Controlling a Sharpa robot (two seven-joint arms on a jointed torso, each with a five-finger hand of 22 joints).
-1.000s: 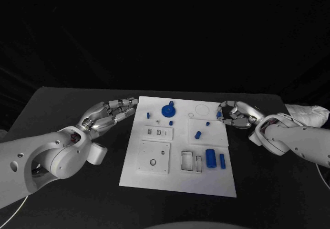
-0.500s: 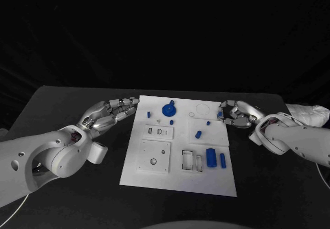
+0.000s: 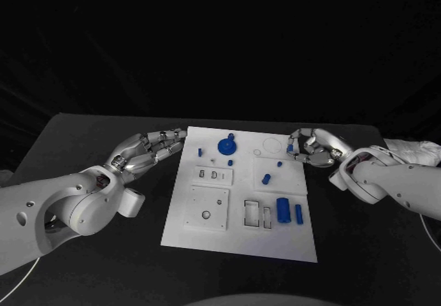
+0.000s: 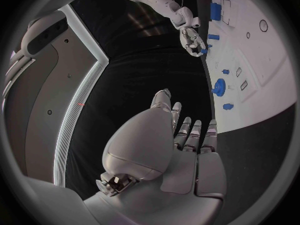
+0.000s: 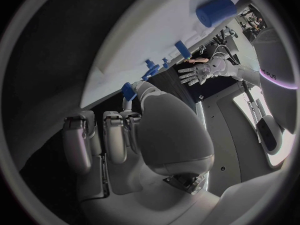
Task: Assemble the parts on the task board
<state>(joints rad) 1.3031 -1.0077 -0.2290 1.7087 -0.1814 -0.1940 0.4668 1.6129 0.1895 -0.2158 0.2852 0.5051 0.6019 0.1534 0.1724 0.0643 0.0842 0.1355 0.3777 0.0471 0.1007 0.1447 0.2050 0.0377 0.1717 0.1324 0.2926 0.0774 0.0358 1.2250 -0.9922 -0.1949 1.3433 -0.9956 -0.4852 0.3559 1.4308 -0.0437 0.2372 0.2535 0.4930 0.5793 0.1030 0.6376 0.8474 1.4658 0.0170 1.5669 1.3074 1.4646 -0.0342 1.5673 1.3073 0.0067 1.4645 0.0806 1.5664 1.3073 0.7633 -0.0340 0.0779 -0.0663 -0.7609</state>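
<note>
Lying mid-table, white task board (image 3: pixel 241 220) carrying blue parts, left hand (image 3: pixel 145 153) empty with fingers spread beside its left edge, right hand (image 3: pixel 312 148) pinching a small blue peg (image 3: pixel 290 148) at the far right corner.

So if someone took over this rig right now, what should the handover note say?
Left hand: open, fingers extended, beside the task board's left edge, holding nothing.
Right hand: at the board's right edge near the far end, pinching a small blue part in its fingers.
On the board: blue gear, several small blue pegs, two blue cylinders near the rectangular slots.
Done: cannot tell how much.
Left: place the held part; most pieces apparently loose.
</note>
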